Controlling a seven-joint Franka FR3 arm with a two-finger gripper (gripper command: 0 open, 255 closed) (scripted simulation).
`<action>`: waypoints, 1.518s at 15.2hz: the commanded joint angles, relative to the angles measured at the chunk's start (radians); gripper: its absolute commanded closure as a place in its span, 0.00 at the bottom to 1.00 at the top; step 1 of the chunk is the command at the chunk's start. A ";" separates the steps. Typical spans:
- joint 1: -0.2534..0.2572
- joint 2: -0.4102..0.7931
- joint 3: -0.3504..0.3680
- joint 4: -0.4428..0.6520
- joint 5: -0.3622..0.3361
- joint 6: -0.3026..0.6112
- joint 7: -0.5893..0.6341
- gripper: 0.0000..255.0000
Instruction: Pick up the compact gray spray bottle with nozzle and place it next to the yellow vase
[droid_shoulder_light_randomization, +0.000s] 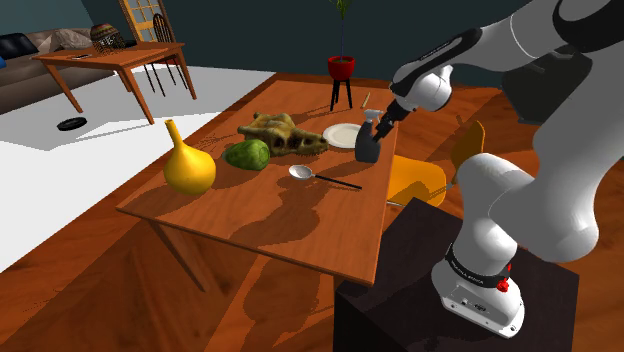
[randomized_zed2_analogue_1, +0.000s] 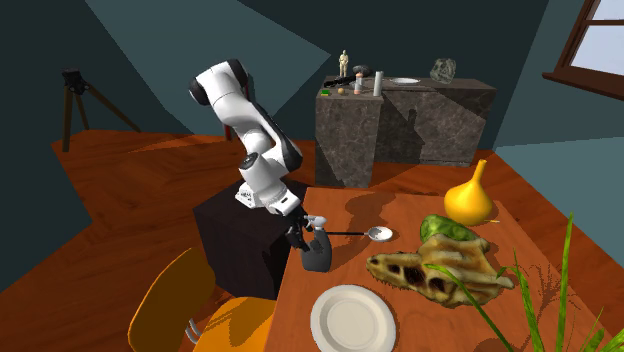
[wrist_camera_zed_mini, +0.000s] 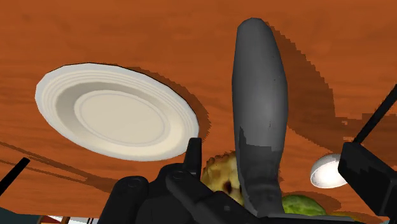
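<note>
Pincer (droid_shoulder_light_randomization: 374, 126) spread astride gray spray bottle (droid_shoulder_light_randomization: 367, 150) top.

Here's the spray bottle (droid_shoulder_light_randomization: 367, 146): small, dark gray, with a lighter nozzle head on top. It's upright at the table (droid_shoulder_light_randomization: 255, 215) edge on the shoulder view's right, though I can't tell if its base touches the wood. Over there, the yellow vase (droid_shoulder_light_randomization: 188, 168) has a round belly and a thin curved neck. It stands upright near the table's left end, well apart from the bottle.
</note>
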 joint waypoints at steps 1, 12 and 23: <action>0.072 -0.012 -0.063 0.002 -0.007 0.028 0.001 0.00; 0.184 -0.038 -0.162 0.009 -0.027 0.074 0.015 0.00; 0.164 -0.029 -0.139 0.010 -0.021 0.061 0.016 1.00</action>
